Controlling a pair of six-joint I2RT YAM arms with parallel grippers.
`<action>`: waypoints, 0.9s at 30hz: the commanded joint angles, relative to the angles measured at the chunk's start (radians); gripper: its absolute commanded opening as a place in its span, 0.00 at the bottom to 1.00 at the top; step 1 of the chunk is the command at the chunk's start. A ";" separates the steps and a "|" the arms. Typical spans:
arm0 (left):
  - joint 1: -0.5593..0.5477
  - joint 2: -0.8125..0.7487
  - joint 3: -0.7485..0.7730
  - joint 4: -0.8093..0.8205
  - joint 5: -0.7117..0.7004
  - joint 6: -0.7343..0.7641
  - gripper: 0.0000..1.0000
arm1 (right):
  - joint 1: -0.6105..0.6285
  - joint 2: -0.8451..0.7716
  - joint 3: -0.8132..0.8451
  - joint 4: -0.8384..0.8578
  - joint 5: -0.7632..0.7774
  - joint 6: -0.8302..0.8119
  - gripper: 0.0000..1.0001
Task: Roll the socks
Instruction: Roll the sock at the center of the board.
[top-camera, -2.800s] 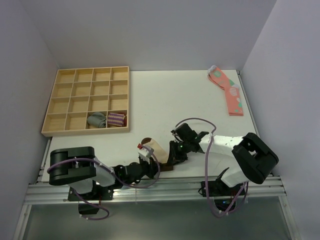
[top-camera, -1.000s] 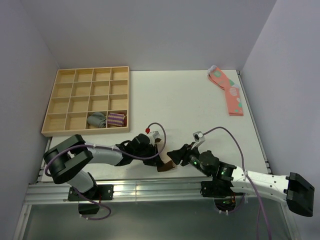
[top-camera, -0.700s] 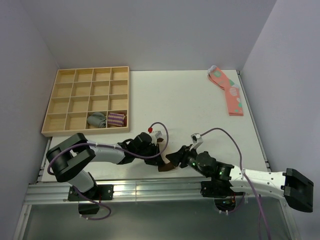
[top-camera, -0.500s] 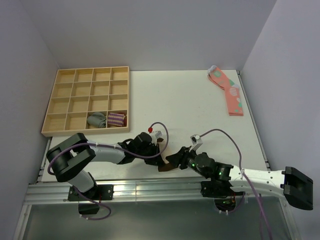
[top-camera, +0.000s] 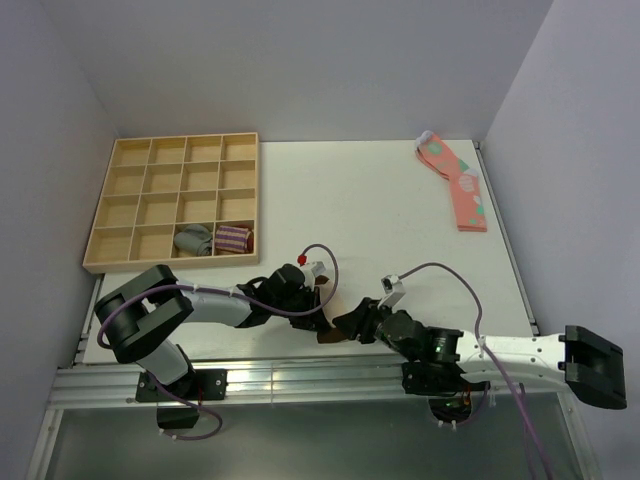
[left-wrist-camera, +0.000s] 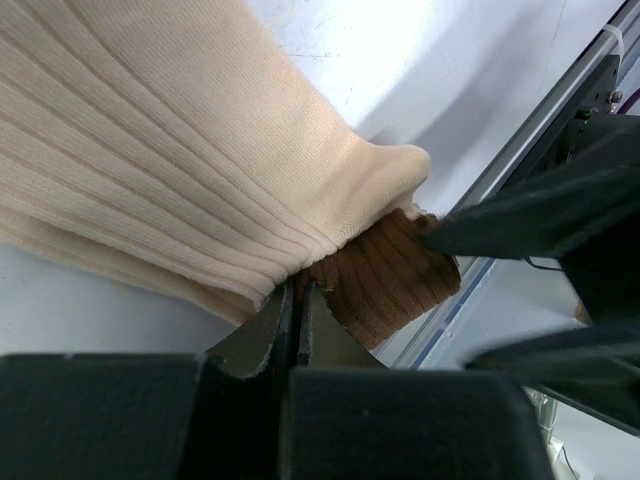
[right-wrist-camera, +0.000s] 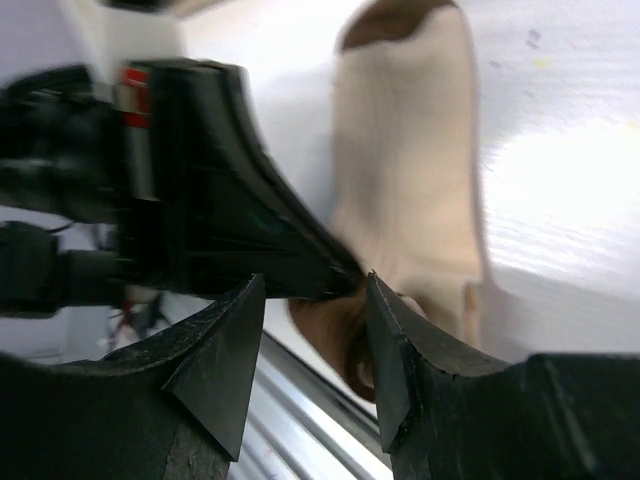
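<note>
Lower centre, top view | my left gripper (left-wrist-camera: 297, 300) clamps the socks (left-wrist-camera: 180, 150), anchoring them | right gripper (right-wrist-camera: 312, 284) wide, empty, beside brown cuff (left-wrist-camera: 385, 280) for rolling.

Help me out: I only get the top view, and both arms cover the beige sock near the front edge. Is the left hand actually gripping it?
Observer: Yes. The left wrist view shows the left hand shut on the beige sock, pinching it where the beige meets the brown band.
Operator: And the other one?
Observer: The right hand is open. Its wrist view shows the brown band and the left hand's tip in the gap between its fingers.
Operator: How near the edge?
Observer: The left wrist view shows the brown band close beside the metal rail.
</note>
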 joint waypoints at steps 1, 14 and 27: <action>-0.002 0.041 -0.026 -0.124 -0.050 0.061 0.00 | 0.028 0.080 -0.112 -0.035 0.098 0.053 0.52; -0.002 0.040 -0.023 -0.129 -0.045 0.069 0.00 | 0.140 0.212 0.012 -0.153 0.187 0.136 0.53; -0.002 0.067 -0.015 -0.124 -0.053 0.039 0.00 | 0.217 0.149 0.017 -0.176 0.223 0.132 0.52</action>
